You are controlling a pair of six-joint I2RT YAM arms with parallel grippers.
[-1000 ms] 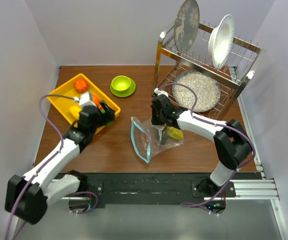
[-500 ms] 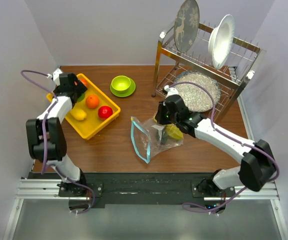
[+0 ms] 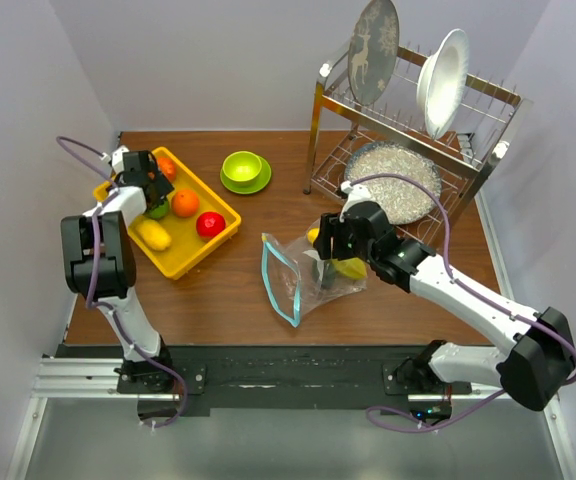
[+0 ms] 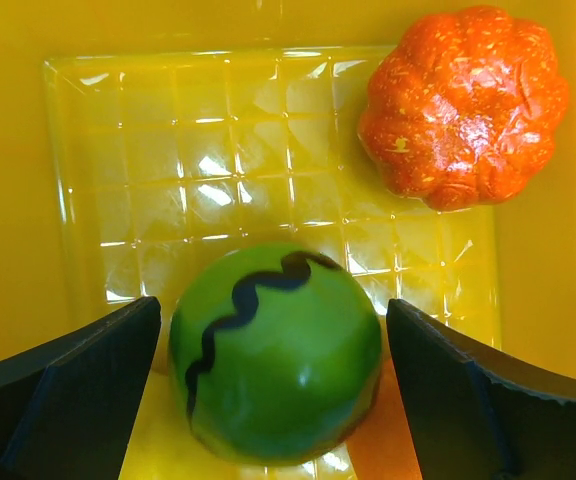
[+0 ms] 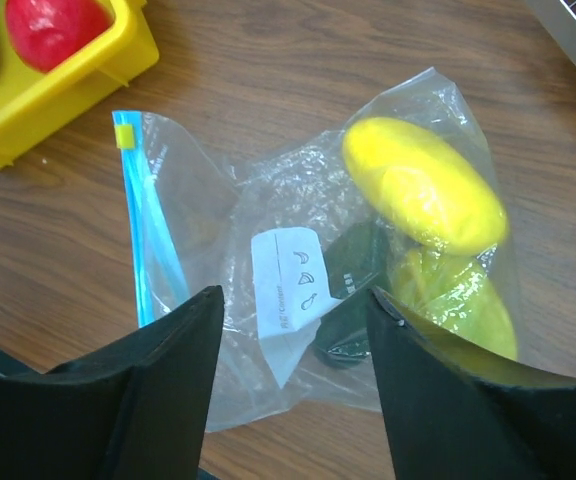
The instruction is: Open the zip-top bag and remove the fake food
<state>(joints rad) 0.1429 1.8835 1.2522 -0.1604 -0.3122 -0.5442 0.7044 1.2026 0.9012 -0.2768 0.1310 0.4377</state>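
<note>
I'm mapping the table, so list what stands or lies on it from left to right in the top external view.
Yellow plastic tray → lime-green bowl on its saucer → clear zip-top bag with a teal zip strip → metal wire dish rack.

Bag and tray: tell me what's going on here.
The left gripper stands open around a green striped ball lying in the yellow tray, beside an orange pumpkin. The right gripper hangs open above the zip-top bag on the table, holding nothing; yellow fake food is inside it.
</note>
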